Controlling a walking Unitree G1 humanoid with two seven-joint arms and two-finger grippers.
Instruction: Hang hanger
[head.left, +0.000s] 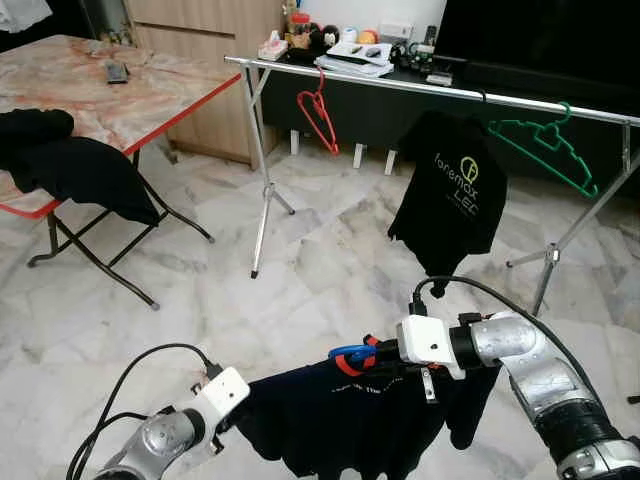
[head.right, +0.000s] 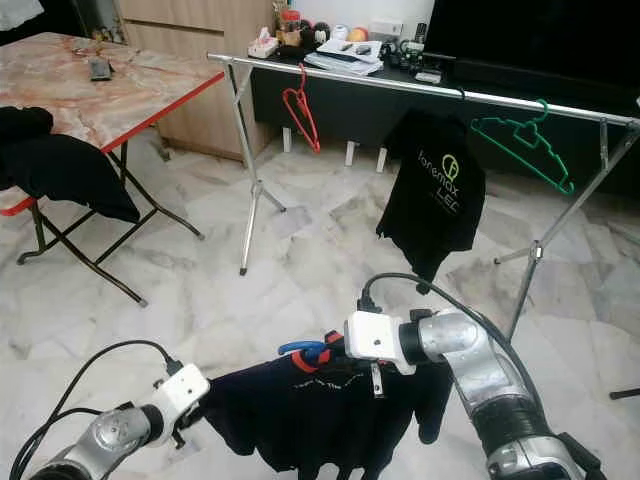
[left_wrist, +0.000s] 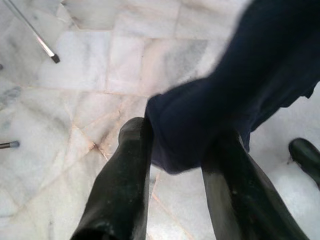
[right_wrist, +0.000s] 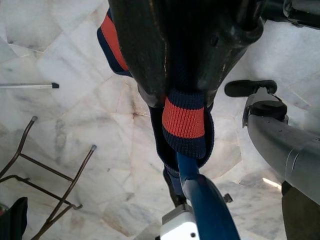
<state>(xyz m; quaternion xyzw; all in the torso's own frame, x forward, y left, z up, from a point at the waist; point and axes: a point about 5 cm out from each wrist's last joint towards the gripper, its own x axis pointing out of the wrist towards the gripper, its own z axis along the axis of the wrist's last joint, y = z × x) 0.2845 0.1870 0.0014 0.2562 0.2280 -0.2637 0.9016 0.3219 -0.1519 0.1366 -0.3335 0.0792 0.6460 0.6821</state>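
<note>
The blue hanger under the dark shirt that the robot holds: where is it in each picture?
Left eye view: blue hanger, low centre, beside the right gripper.
Right eye view, low centre.
Left wrist view: not in it; dark shirt between the fingers.
Right wrist view, below the collar.
Shared landmark: the dark shirt.

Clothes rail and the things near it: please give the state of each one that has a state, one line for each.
Clothes rail: standing, partly loaded.
Red hanger: hanging on the rail, bare.
Green hanger: hanging on the rail, bare.
Black T-shirt: hanging on the rail.
Dark shirt: held up between both pincers.
Blue hanger: inside the dark shirt, not yet hung.
Left pincer: shut on the shirt's edge.
Right pincer: shut on the collar.
Folding table: unfolded, dark clothes draped over its edge.
</note>
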